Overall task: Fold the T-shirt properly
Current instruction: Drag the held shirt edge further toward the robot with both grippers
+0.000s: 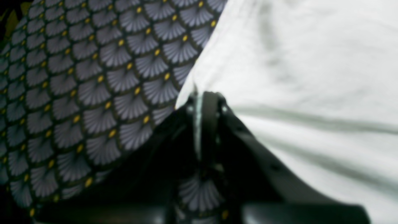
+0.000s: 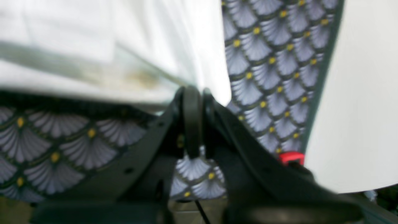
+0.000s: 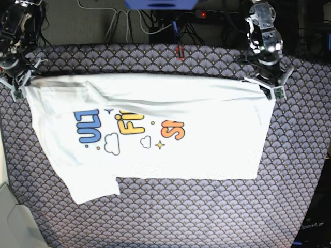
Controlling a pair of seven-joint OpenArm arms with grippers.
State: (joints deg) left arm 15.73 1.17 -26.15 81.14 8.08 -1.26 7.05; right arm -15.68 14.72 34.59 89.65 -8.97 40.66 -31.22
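T-shirt [image 3: 207,134] edge, both jaws apparently clamping

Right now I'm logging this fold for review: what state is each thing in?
T-shirt: print up, far edge lifted and partly folded over the print.
Left gripper: shut on the T-shirt's far edge.
Right gripper: shut on the T-shirt's far edge.
Tablecloth: flat.

White printed T-shirt [image 3: 207,139], print up, top edge folded over
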